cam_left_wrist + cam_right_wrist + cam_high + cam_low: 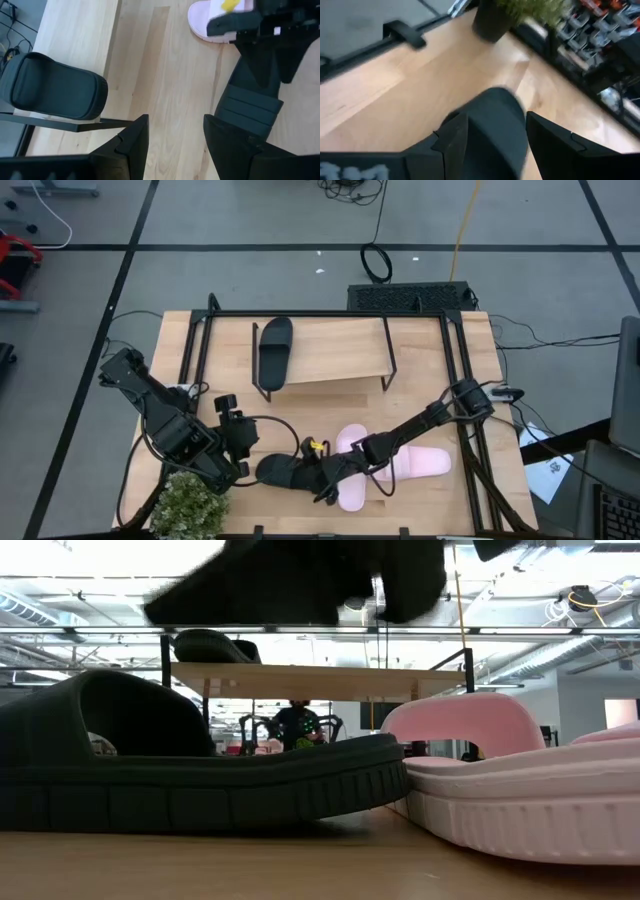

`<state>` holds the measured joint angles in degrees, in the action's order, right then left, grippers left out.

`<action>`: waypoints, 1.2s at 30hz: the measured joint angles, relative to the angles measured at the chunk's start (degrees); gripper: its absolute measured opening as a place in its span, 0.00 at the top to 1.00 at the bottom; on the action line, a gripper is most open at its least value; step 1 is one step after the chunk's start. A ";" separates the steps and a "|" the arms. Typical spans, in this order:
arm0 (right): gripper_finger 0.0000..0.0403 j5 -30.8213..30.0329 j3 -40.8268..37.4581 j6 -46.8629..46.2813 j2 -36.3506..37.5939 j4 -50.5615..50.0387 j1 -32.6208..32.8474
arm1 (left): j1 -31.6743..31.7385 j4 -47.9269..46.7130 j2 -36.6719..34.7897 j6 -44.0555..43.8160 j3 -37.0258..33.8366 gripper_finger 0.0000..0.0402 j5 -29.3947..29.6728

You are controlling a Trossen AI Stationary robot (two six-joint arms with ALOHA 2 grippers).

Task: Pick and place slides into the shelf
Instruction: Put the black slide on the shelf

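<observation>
One black slide [272, 470] lies sole-down on the table near the front; it also shows in the low view [190, 770]. Two pink slides [350, 480] [425, 463] lie right of it, the nearer one [500, 790] close against its heel. A second black slide [275, 352] lies on the shelf's wooden top [340, 350]. My right gripper [305, 475] is open and hovers just above the black slide on the table [495, 125], a finger on either side and not touching. My left gripper [240, 442] is open and empty, left of that slide.
A potted plant [190, 505] stands at the front left corner, close to my left arm. The black frame's bars [200, 330] [455, 350] run along both sides of the table. Bare table shows between the shelf and the slides [300, 410].
</observation>
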<state>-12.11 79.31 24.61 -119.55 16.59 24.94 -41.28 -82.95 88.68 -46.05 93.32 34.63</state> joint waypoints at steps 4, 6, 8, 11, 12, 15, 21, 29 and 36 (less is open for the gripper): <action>0.52 0.08 -0.13 0.10 -2.17 1.61 -0.42 | 0.00 0.05 0.00 0.05 0.00 0.54 0.09; 0.52 -0.10 -0.11 0.45 -2.76 2.06 -0.48 | 0.00 0.05 0.00 0.07 0.00 0.54 0.18; 0.52 -0.24 -0.11 0.94 -3.22 2.55 -0.67 | 0.00 0.05 0.00 0.07 0.00 0.54 0.26; 0.52 -1.46 -0.13 1.59 -3.18 3.62 -1.03 | 0.00 0.08 0.00 0.09 0.00 0.54 0.33; 0.52 -1.43 -0.11 1.59 -3.16 3.88 -1.26 | 0.00 0.10 0.00 0.09 0.00 0.54 0.33; 0.52 -1.37 -0.11 0.82 -3.18 3.49 -1.76 | 0.00 0.25 0.00 0.11 0.00 0.54 0.37; 0.52 -1.21 -0.11 -0.80 -3.18 3.25 -2.48 | 0.00 0.27 0.00 0.24 0.00 0.54 0.37; 0.52 -1.28 -0.11 -1.45 -3.18 1.88 -2.61 | 0.00 0.54 0.00 0.31 0.00 0.54 0.39; 0.53 -1.35 -0.11 -2.55 -3.18 1.14 -2.77 | 0.00 0.93 0.00 0.35 0.00 0.54 0.42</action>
<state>-13.45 79.20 22.06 -122.74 17.73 22.17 -41.28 -82.02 88.68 -45.69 93.32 35.05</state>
